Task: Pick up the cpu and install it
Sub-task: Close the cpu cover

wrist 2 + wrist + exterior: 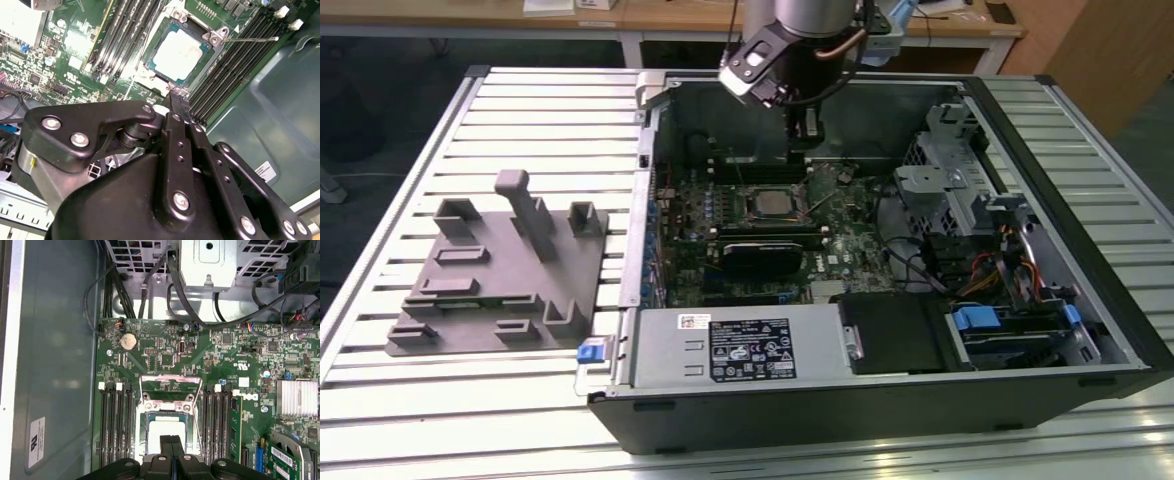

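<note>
The cpu [771, 205] lies flat in the socket on the green motherboard [854, 250] inside the open computer case. Its silvery top with a dark green rim shows in both wrist views [181, 52] [169, 428]. The socket's metal load frame [170, 385] stands tilted up behind the chip. My gripper [803, 135] hangs a little above the board at the socket's far edge, clear of the chip. Its two black fingers [176, 100] are pressed together with nothing between them, and in the first wrist view the fingertips [167, 441] overlap the chip's near part.
Memory slots [115, 425] flank the socket on both sides. A grey fixture [494, 270] sits on the slatted table at the exterior view's left. The silver power supply box [734, 345] fills the case's near side. A drive cage [947, 160] and cables [987, 270] crowd the exterior view's right.
</note>
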`<state>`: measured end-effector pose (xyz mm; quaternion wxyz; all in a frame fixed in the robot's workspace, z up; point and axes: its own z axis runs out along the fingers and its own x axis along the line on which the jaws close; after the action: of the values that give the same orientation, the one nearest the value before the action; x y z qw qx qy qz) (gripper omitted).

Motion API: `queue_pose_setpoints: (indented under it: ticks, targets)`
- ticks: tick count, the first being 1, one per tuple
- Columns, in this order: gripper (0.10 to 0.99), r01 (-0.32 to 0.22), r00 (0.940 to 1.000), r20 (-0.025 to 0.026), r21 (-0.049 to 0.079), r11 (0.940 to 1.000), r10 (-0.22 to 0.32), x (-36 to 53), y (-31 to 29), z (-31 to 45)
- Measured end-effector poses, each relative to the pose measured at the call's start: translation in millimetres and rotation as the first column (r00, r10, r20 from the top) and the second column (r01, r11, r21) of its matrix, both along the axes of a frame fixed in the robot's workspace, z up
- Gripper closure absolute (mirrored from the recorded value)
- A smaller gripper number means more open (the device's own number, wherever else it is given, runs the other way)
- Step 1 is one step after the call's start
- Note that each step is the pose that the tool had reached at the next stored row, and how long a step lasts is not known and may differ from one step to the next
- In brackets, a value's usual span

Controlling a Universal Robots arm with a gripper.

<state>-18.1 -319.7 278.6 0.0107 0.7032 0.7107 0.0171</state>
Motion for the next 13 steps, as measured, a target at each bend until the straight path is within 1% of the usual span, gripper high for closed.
queue_pose_setpoints:
  ticks: [13]
  targets:
    - [0.980,0.000,1.0000,0.0000,0.000,1.0000,0.000,6.2,0.0,0.0]
